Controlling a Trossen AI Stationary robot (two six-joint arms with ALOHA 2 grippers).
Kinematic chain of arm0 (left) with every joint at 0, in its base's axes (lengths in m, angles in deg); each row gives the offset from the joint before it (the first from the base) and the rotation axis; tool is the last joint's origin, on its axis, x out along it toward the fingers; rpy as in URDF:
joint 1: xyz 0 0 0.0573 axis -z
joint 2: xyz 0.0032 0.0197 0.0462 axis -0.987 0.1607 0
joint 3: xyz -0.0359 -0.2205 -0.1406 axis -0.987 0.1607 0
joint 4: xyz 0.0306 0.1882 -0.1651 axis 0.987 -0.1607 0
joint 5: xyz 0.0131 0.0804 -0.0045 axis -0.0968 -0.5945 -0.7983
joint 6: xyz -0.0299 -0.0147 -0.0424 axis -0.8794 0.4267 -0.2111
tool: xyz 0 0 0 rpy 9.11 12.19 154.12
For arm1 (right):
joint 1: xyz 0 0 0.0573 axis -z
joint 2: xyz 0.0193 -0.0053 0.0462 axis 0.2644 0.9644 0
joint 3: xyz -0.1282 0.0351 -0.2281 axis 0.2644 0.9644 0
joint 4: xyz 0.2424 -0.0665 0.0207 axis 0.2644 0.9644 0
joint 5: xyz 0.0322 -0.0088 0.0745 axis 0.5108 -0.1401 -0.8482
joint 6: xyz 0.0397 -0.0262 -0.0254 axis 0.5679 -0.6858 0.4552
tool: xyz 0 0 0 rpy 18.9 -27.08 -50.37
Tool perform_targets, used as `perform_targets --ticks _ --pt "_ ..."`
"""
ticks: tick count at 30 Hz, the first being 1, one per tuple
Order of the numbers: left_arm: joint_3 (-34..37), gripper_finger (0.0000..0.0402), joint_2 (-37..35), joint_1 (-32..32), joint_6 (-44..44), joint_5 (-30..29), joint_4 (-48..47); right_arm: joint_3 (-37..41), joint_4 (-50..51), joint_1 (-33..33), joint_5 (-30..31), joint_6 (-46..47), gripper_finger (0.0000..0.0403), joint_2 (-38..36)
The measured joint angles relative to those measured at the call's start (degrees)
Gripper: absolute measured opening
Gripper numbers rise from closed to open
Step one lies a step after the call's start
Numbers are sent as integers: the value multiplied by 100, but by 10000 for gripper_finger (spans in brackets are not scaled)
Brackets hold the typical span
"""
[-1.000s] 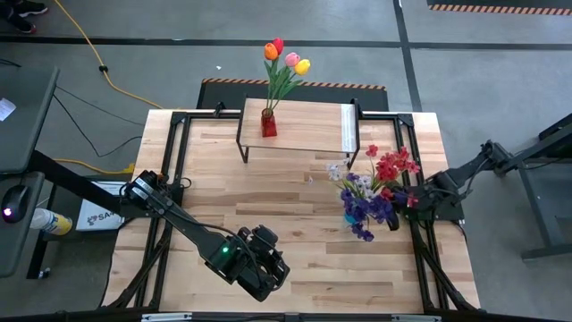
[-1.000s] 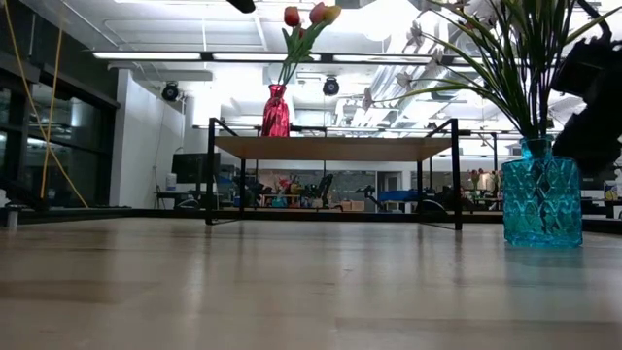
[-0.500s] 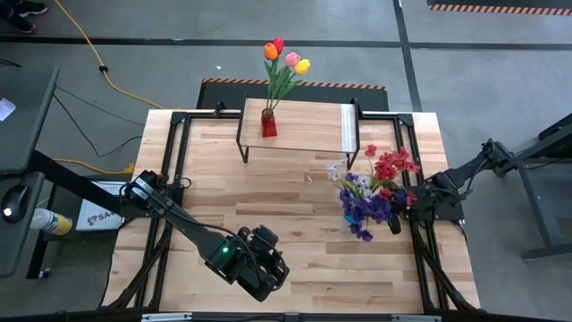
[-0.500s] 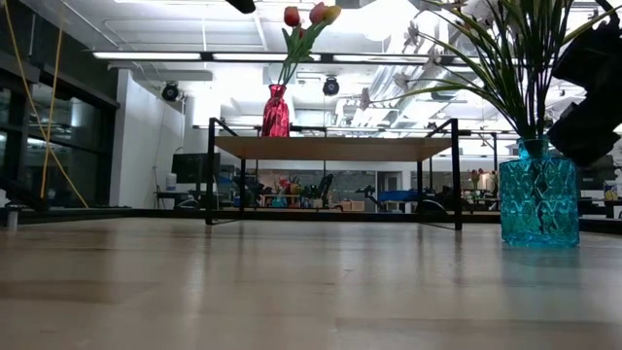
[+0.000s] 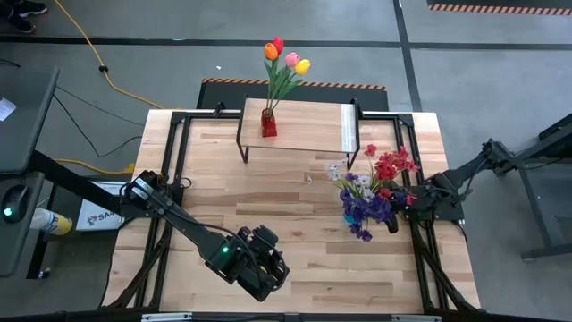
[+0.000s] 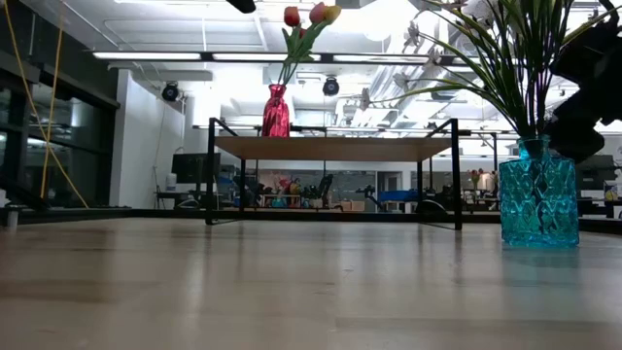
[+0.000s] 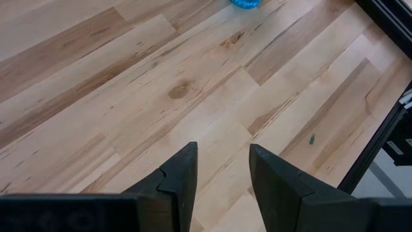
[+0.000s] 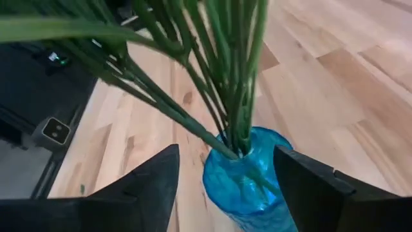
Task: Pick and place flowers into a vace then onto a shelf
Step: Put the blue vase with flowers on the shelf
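Observation:
On the shelf point(image 5: 304, 127) at the table's far side stands a red vase point(image 5: 268, 123) holding tulips point(image 5: 286, 58). A blue vase point(image 6: 539, 199) stands on the table at the right, filled with purple, white and red flower sprays point(image 5: 371, 192). My right gripper point(image 8: 225, 154) is open, with one finger on either side of the blue vase's point(image 8: 248, 177) upper part; I see no touch. Near the table's front edge my left gripper point(image 7: 222, 149) hovers open over bare wood, with nothing between its fingers.
Black frame rails point(image 5: 174, 170) run along the table's left and right sides and stand apart from the shelf's legs point(image 6: 209, 175). A yellow cable point(image 5: 85, 45) lies on the floor beyond the table's far left.
In the low view my right gripper's dark shape has stayed at about the same place beside the blue vase's neck. The vase still stands upright on the table.

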Motion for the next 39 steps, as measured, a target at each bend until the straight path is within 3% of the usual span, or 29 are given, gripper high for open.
perform_targets --ticks 7,39 --pt "0 172 -1 -2 -2 -2 4 411 -1148 7 -37 -114 254 490" --pt "0 172 -2 -4 -2 -2 1 411 -2291 166 397 -754 257 1756"
